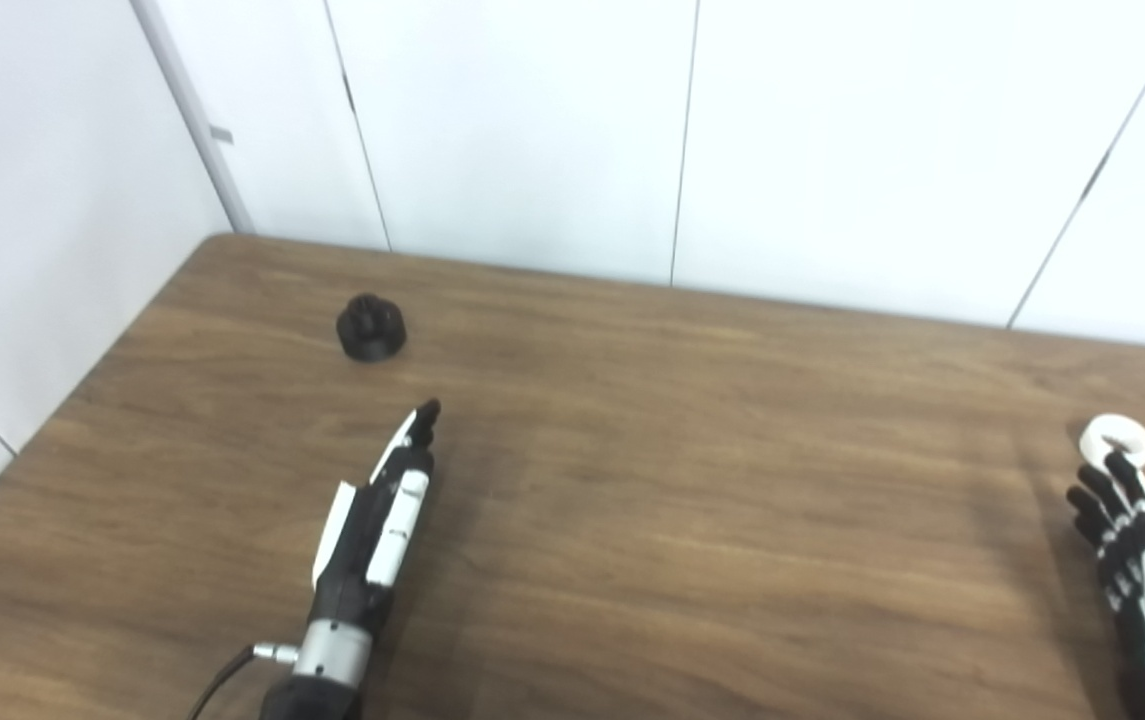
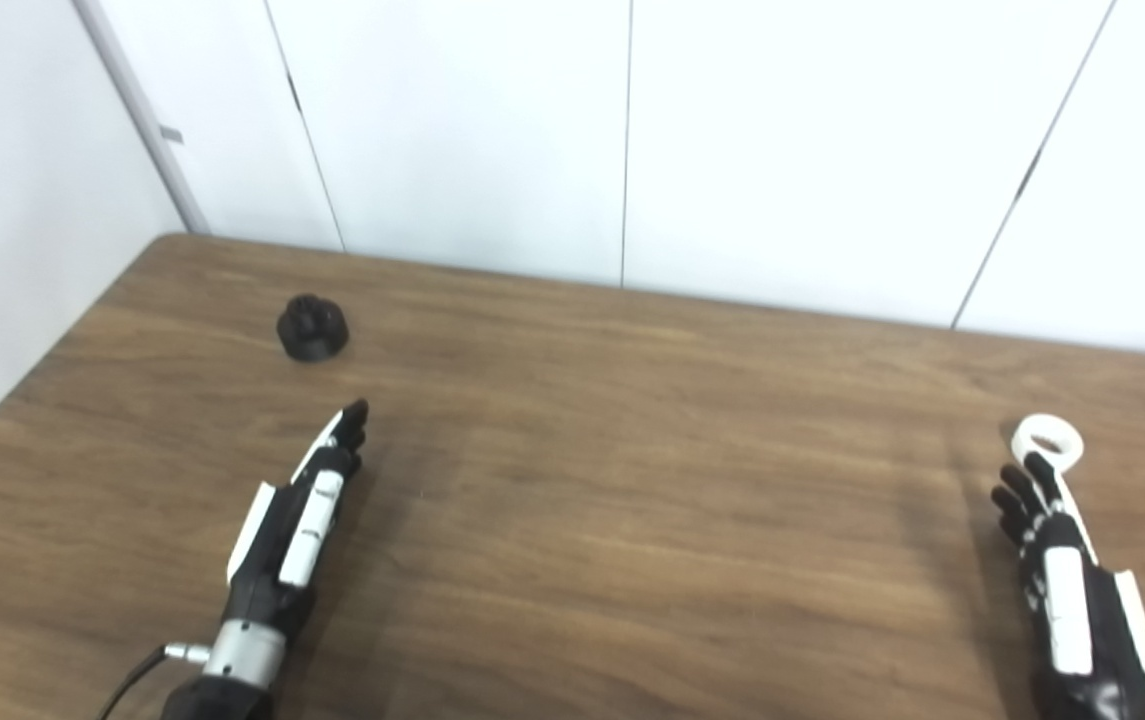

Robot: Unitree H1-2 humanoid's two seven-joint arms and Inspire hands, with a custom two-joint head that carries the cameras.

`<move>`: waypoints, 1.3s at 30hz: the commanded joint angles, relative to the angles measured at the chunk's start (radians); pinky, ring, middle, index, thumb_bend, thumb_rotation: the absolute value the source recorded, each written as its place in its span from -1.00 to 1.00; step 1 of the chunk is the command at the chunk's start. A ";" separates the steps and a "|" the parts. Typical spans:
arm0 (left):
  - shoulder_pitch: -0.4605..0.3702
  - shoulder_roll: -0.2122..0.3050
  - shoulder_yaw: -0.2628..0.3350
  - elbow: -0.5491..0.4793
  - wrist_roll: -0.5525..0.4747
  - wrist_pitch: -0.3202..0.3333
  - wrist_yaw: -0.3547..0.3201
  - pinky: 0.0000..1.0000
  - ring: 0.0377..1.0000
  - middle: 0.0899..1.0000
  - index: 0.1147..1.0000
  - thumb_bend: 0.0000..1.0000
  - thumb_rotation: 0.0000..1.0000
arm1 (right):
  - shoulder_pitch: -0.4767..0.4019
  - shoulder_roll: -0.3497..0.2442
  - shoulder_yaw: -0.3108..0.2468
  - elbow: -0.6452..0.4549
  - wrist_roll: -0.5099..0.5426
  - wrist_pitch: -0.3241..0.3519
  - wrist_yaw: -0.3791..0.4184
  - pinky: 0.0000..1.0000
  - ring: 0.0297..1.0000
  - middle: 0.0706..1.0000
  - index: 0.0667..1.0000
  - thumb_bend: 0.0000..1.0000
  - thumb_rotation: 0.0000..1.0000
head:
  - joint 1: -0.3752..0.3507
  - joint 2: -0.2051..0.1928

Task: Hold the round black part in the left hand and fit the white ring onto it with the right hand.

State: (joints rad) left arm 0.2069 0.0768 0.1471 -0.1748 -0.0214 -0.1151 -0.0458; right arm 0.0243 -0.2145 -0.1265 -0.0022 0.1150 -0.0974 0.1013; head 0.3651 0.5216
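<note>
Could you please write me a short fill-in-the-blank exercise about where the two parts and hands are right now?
1. The round black part lies on the ___ table.
2. The white ring lies just beyond the ___ hand.
3. The left hand holds ___.
Missing words: wooden; right; nothing

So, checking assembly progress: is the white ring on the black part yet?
Off. The white ring lies flat on the table by the right hand; the black part sits far left, bare.
</note>
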 commanded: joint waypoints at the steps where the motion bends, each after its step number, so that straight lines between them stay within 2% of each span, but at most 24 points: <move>1: 0.032 -0.003 -0.017 0.054 0.006 -0.038 0.002 1.00 1.00 0.99 0.94 -0.07 0.89 | 0.047 0.012 0.002 0.089 0.015 -0.044 0.016 0.95 0.86 0.87 0.94 -0.02 1.00 | 0.007 -0.008; 8: 0.024 -0.003 -0.018 0.093 0.010 -0.073 0.005 1.00 1.00 0.99 0.93 -0.05 0.92 | 0.034 0.008 0.004 0.141 0.019 -0.094 0.031 0.97 0.88 0.89 0.97 -0.06 1.00 | -0.003 -0.032; 13: 0.013 -0.002 -0.019 0.132 0.013 -0.113 0.005 1.00 1.00 0.96 0.91 -0.03 0.87 | 0.023 0.009 0.003 0.179 0.015 -0.112 0.029 0.94 0.85 0.88 0.95 -0.12 1.00 | -0.007 -0.055; 20: 0.019 -0.002 -0.023 0.118 0.030 -0.067 0.009 1.00 1.00 0.98 0.92 0.12 0.81 | 0.011 0.005 0.002 0.218 0.019 -0.142 0.041 0.94 0.85 0.88 0.95 -0.15 1.00 | -0.011 -0.063; 25: 0.019 -0.010 -0.016 0.094 0.055 -0.059 0.030 0.95 0.97 0.97 0.91 0.27 0.42 | 0.009 0.003 0.001 0.226 0.013 -0.150 0.039 0.90 0.83 0.86 0.93 -0.18 1.00 | -0.019 -0.057; 27: 0.022 -0.019 -0.007 0.057 0.083 -0.027 0.057 0.85 0.91 0.93 0.89 0.32 0.27 | 0.012 0.004 -0.002 0.221 0.017 -0.147 0.037 0.89 0.82 0.85 0.92 -0.16 1.00 | -0.023 -0.053; 31: 0.016 -0.008 0.003 -0.003 0.133 0.028 0.087 0.87 0.90 0.90 0.86 0.39 -0.04 | 0.019 0.004 -0.004 0.209 0.024 -0.136 0.038 0.91 0.82 0.86 0.92 -0.13 1.00 | -0.026 -0.047; 34: -0.010 0.012 0.012 -0.030 0.158 0.067 0.097 0.92 0.90 0.87 0.84 0.51 -0.20 | 0.022 0.004 -0.003 0.206 0.017 -0.141 0.037 0.91 0.81 0.85 0.92 -0.14 1.00 | -0.026 -0.043; 39: -0.079 0.049 0.038 -0.094 0.232 0.192 0.108 0.98 0.93 0.86 0.81 0.62 -0.32 | 0.032 0.008 -0.002 0.185 0.004 -0.124 0.028 0.90 0.80 0.84 0.91 -0.10 1.00 | -0.024 -0.036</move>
State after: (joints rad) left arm 0.1552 0.0980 0.1626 -0.2352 0.1866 0.0465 0.0351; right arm -0.0379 -0.2474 -0.1438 0.1071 0.1148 -0.2222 0.1363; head 0.3405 0.4847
